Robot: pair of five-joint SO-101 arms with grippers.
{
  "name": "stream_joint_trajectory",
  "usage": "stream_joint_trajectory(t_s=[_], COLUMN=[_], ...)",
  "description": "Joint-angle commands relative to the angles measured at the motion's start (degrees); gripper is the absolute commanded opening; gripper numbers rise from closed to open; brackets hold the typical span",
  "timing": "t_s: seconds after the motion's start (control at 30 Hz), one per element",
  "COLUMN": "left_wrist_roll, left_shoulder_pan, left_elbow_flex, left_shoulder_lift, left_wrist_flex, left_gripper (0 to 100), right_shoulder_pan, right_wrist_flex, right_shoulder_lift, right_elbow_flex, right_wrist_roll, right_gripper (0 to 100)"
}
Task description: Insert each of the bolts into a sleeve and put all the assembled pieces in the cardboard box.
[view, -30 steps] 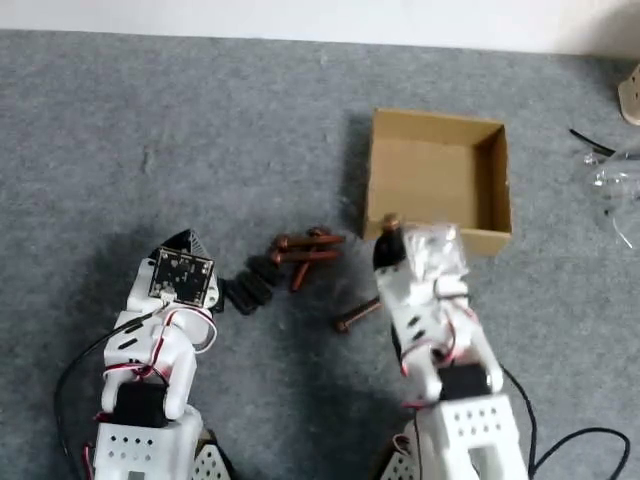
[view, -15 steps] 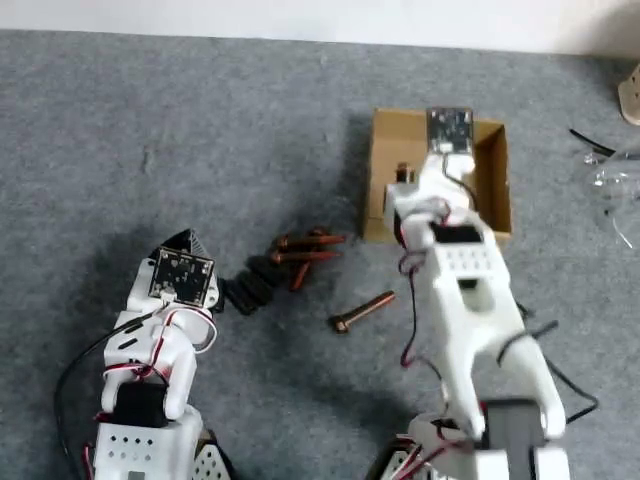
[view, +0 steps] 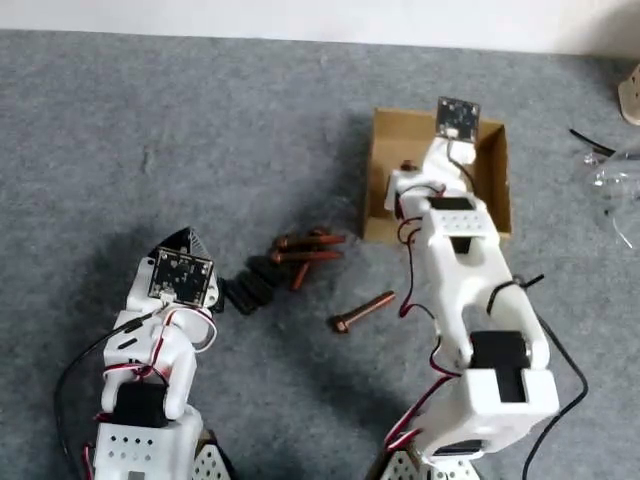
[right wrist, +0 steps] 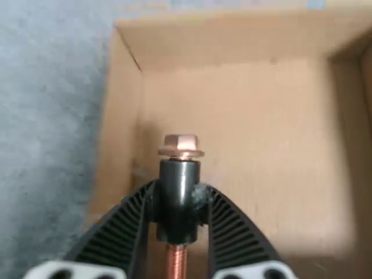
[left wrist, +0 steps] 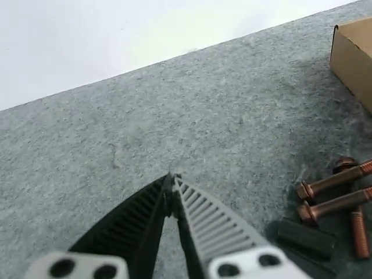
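Here, well left of the open brown cardboard box [view: 380, 170], the left gripper [left wrist: 173, 181] is closed, empty. Just left of the box lie loose copper bolts [view: 305, 248] and black cylindrical sleeves [view: 250, 285]. Over its interior, the right gripper [right wrist: 179, 196] clamps a bolt-filled black sleeve [right wrist: 180, 174].

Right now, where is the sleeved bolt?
In the high view, the sleeved bolt is clamped in the right gripper over the cardboard box, near its left wall.

Probably a robotics lab bench: grey felt mat [view: 150, 120], white surface [view: 300, 15] beyond (loose wires [view: 585, 140] at one edge).
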Motion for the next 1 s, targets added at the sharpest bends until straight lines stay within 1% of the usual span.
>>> stream_joint_trajectory(t_s=[0.0, 0.1, 0.17, 0.23, 0.33, 0.4, 0.63, 0.8, 0.9, 0.97], left_wrist_roll=[-0.09, -0.09, -0.09, -0.09, -0.09, -0.09, -0.09, -0.09, -0.09, 0.09], left_shoulder_pan=[-0.48, -0.48, -0.48, -0.48, -0.48, -0.48, -0.57, -0.57, -0.57, -0.75], left_elbow_flex=[1.27, 1.27, 1.27, 1.27, 1.27, 1.27, 1.27, 1.27, 1.27, 1.27], left_shoulder_lift=[0.31, 0.31, 0.31, 0.31, 0.31, 0.31, 0.31, 0.31, 0.31, 0.31], left_wrist_flex=[-1.58, -1.58, -1.49, -1.49, -1.41, -1.32, -1.41, -1.58, -1.58, -1.58], left_gripper=[1, 1, 1, 1, 1, 1, 1, 1, 1, 1], right_shoulder_pan=[2.24, 2.86, 2.86, 2.86, 1.8, 1.1, 0.57, -0.84, -3.74, -7.25], right_wrist_flex=[-2.77, -2.77, -2.68, -1.45, 0.13, 0.13, 0.66, 6.64, 6.37, 6.37], right_shoulder_lift=[-0.04, 0.4, 0.22, 0.22, 0.22, 0.22, -1.63, -13.58, -22.46, -28.44], right_elbow_flex=[-3.3, -3.3, -3.12, -3.21, -3.21, -2.95, -2.86, 0.92, 8.66, 13.41], right_wrist_roll=[-0.79, -0.53, -0.44, 0.0, 5.1, 6.95, 6.86, 6.95, 7.3, 7.91], right_gripper=[0.9, 1.0, 3.4, 10.2, 22.3, 25.8, 25.5, 25.5, 25.5, 25.5])
